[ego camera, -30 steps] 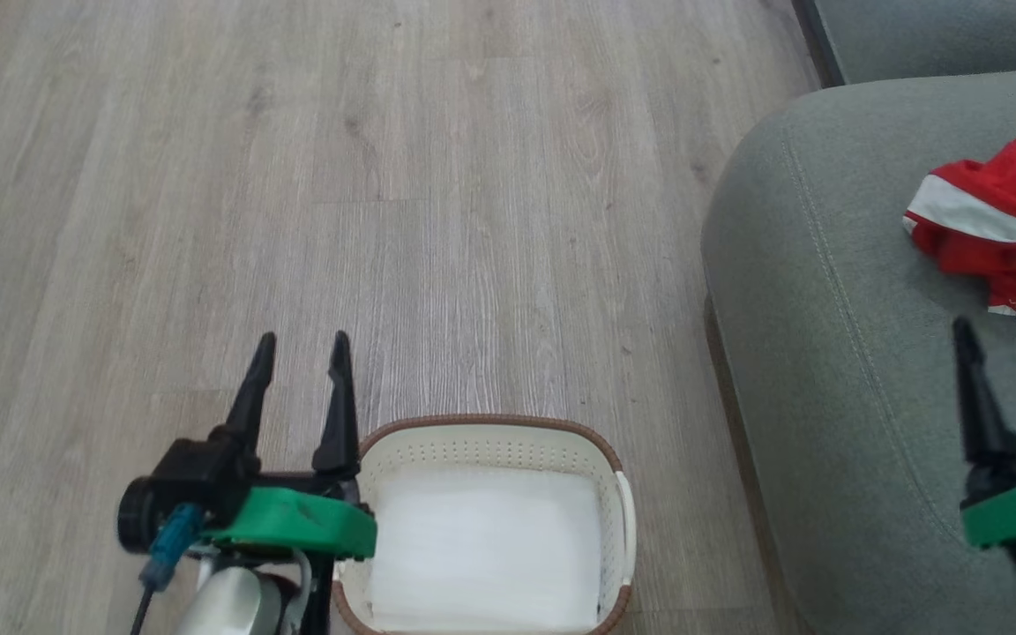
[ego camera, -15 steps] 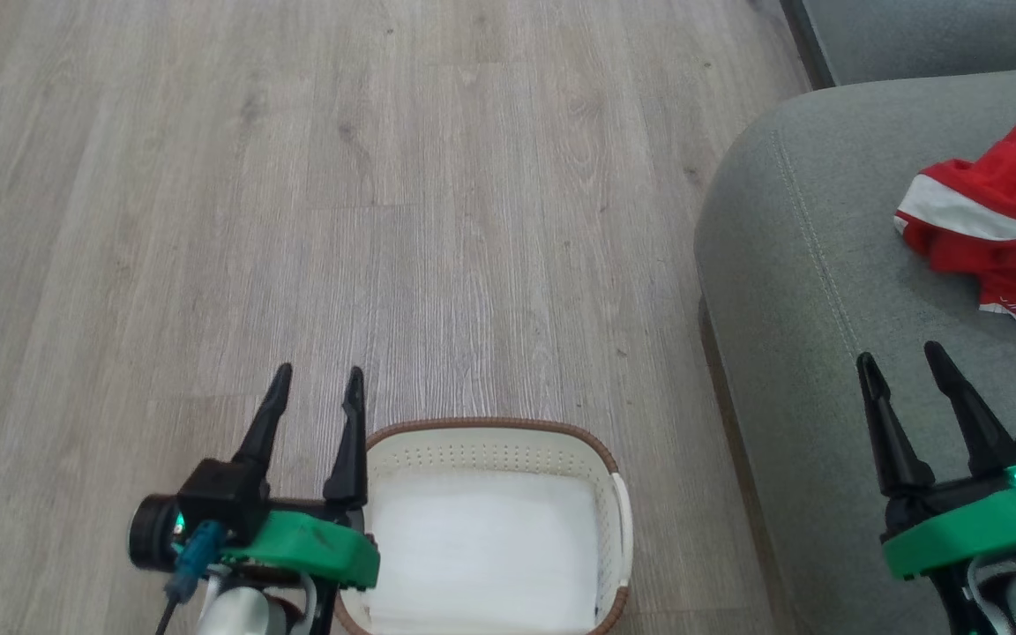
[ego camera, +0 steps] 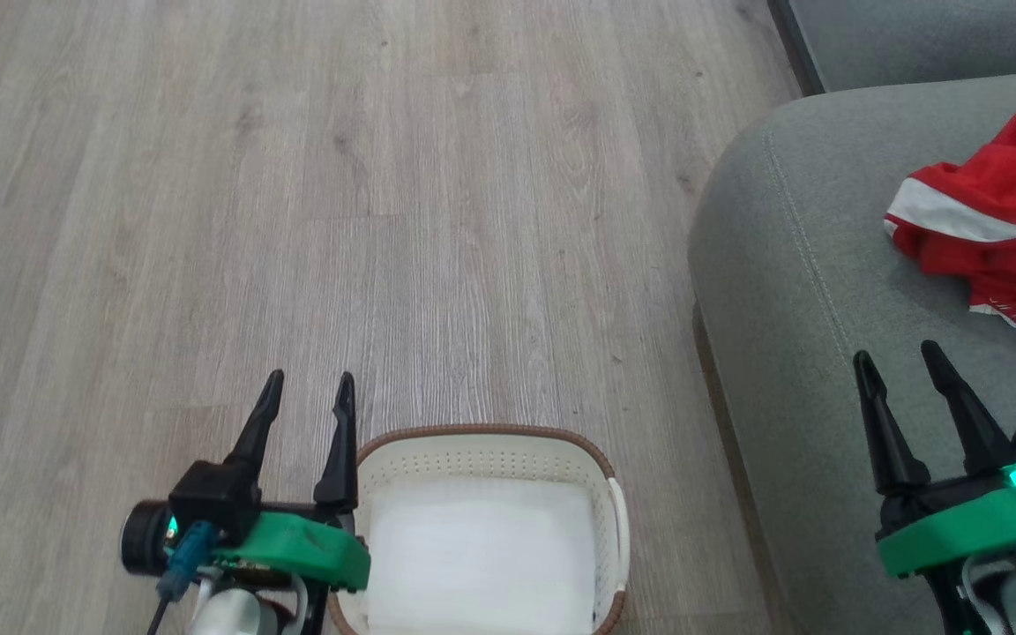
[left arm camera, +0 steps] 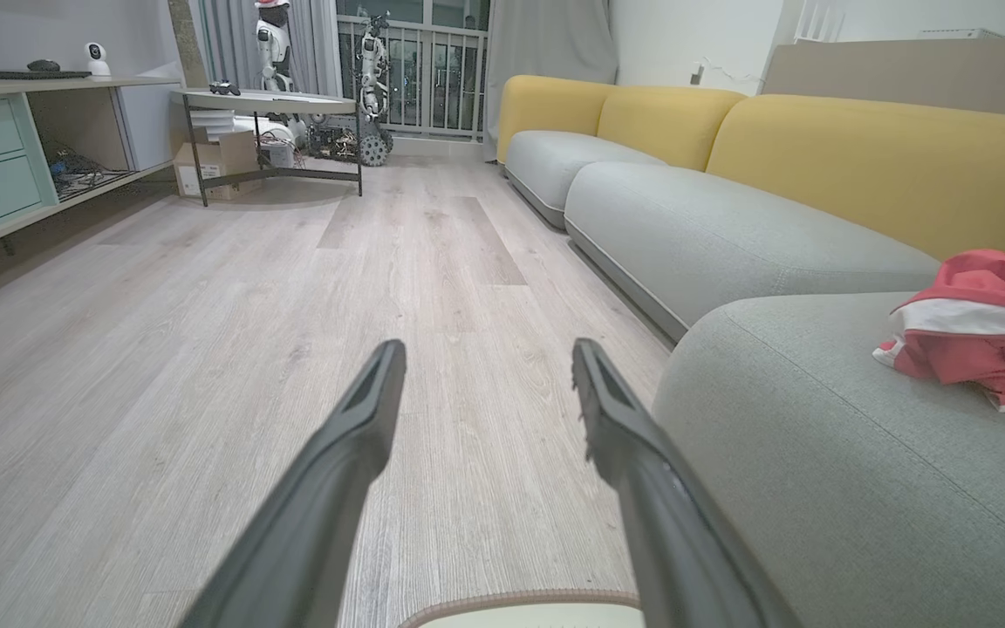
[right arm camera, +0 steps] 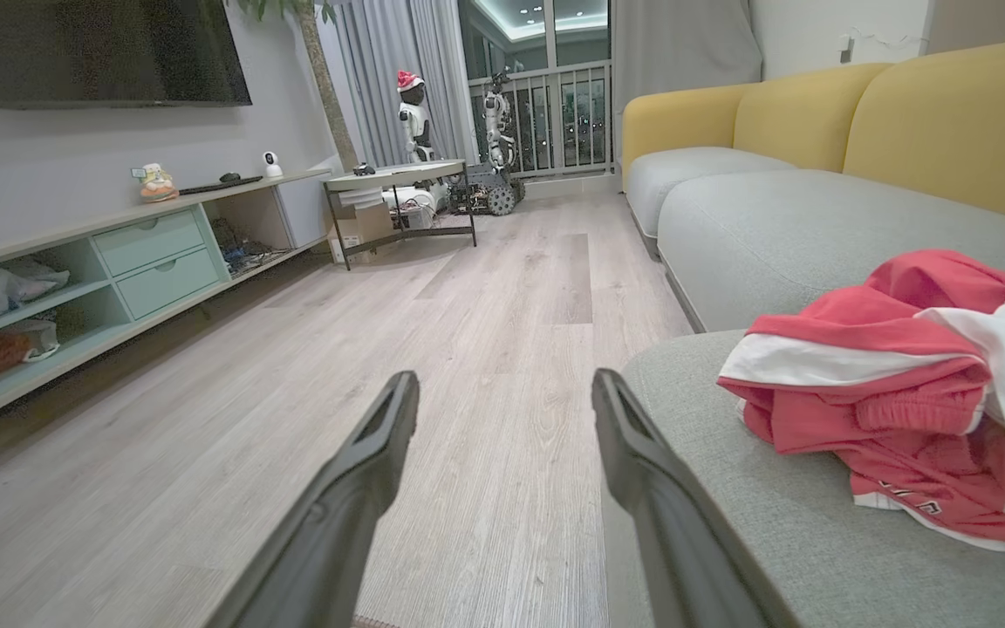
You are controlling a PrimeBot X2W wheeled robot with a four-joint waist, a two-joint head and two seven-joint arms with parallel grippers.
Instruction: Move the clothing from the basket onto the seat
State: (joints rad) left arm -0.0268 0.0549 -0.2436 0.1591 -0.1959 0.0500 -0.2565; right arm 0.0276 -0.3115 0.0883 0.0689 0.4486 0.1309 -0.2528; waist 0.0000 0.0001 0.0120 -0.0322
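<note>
The left pincer stands open with nothing between its two dark fingers. It hangs over the floor, just beside the left rim of the basket. The right pincer is open and empty too. It hovers above the near part of the seat, its tips pointing past the clothing, to the left of it and apart from it.

The clothing, red with white stripes, lies in a loose, crumpled heap on the seat, well away from the rounded front corner. In the right wrist view it lies to the right of the fingers, not between them. The basket sits on the floor between the two arms and shows a flat white sheet on its bottom. No red cloth can be seen inside, though its near end runs out of the head view.

Judging from this, the moving looks done, or close to it, and the step in hand is to confirm that and draw clear. To do it well, both pincers should be kept wide and lifted straight away from the fabric so a fingertip does not snag a fold and drag the heap toward the edge. A look into the basket's hidden near end is worthwhile before stopping. The white sheet should be left where it is.
</note>
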